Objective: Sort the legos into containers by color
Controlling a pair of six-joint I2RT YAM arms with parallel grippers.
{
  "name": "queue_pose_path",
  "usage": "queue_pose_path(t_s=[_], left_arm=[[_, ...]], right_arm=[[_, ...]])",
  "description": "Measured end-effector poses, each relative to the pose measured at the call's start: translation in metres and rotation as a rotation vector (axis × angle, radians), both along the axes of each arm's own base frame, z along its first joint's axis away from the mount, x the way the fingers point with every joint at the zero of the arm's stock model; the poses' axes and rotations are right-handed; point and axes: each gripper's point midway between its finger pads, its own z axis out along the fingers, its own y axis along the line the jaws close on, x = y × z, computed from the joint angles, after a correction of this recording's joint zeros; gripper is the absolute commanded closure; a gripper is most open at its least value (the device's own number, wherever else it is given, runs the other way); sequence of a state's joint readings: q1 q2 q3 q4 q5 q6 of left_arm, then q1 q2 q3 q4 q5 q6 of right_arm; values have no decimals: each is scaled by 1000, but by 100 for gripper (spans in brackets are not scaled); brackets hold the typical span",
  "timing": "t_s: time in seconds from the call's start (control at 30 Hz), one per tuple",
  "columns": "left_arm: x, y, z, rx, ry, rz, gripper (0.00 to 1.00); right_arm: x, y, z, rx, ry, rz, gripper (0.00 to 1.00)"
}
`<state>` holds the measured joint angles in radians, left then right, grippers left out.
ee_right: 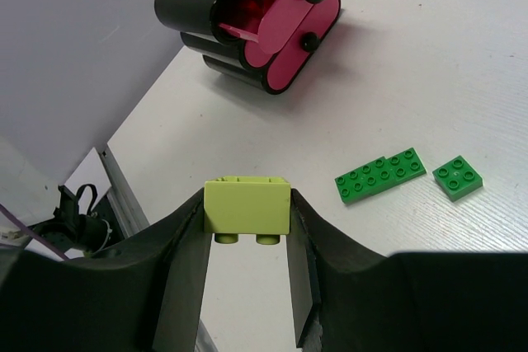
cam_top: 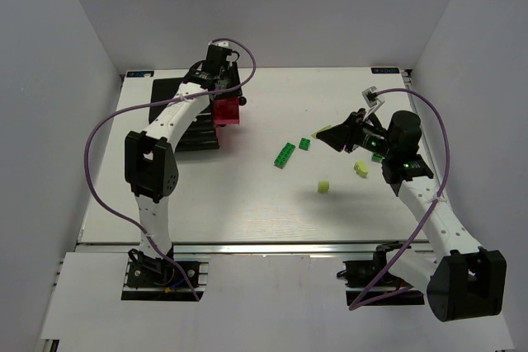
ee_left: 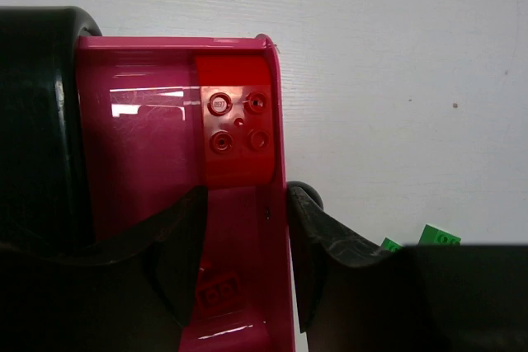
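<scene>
My left gripper (ee_left: 247, 195) is open over a pulled-out pink drawer (ee_left: 140, 162). One finger is inside the drawer and the other is outside its right wall. A red brick (ee_left: 238, 125) lies in the drawer past the fingertips, and another red brick (ee_left: 219, 294) lies between the fingers. In the top view the left gripper (cam_top: 227, 88) is at the black cabinet (cam_top: 198, 133). My right gripper (ee_right: 247, 199) is shut on a pale yellow brick (ee_right: 247, 208), held above the table right of centre (cam_top: 323, 132). A green strip (cam_top: 285, 155) and a small green brick (cam_top: 305, 143) lie below it.
Two more pale yellow bricks (cam_top: 323, 186) (cam_top: 361, 169) lie on the table near the right arm. The right wrist view shows the cabinet (ee_right: 194, 2) with stacked pink drawers (ee_right: 285, 35), the green strip (ee_right: 381, 176) and the small green brick (ee_right: 458, 177). White walls enclose the table.
</scene>
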<state>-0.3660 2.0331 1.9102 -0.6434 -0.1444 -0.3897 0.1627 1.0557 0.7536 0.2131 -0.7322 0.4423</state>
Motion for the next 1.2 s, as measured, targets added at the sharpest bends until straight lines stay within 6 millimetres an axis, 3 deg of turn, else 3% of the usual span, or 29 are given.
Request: queue_pose_path(t_s=[0.3, 0.57, 0.73, 1.0, 1.2], left_arm=[[1, 4, -1, -12, -15, 8, 49], [7, 12, 22, -11, -84, 28, 49], [8, 15, 35, -14, -125, 36, 43], [9, 20, 32, 5, -125, 54, 48], [17, 19, 42, 23, -144, 61, 49]], right_arm=[[-1, 0, 0, 1, 0, 4, 100], [0, -1, 0, 2, 1, 1, 100], [0, -1, 0, 3, 2, 3, 100], [-1, -1, 0, 3, 3, 3, 100], [0, -1, 0, 3, 2, 3, 100]])
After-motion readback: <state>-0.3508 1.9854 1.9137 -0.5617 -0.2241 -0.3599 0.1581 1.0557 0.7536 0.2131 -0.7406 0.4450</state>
